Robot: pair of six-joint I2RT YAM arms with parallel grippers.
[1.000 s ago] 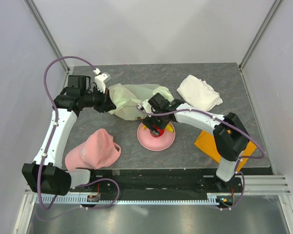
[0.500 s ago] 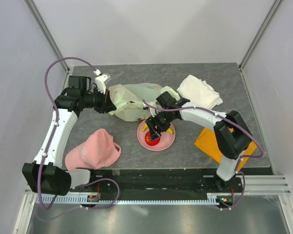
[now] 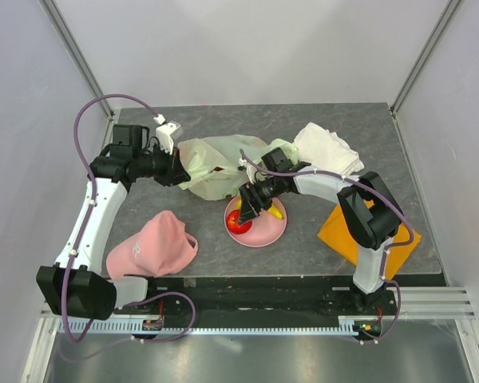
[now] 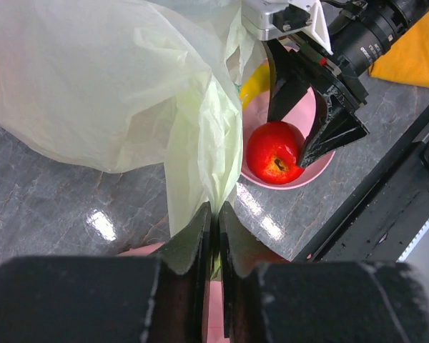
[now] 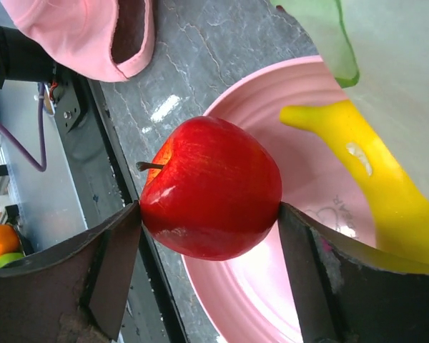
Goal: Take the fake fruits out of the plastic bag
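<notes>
— What has the left gripper [image 4: 214,209] got?
— A fold of the plastic bag [image 4: 93,78], pinched between its closed jaws. The rest billows up left over the grey surface [image 4: 50,207].
— And the red apple [image 4: 274,151]?
— It sits in the pink plate [image 4: 311,168], with the right gripper [image 4: 286,139] jaws against either side. A yellow banana [image 4: 252,87] shows behind the bag, and an orange cloth [image 4: 407,53] lies top right.

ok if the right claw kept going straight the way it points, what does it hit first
The right claw has the red apple between its fingers, so that comes first; behind it lies the pink plate, near its rim. Whether the apple rests on the plate is unclear.
</notes>
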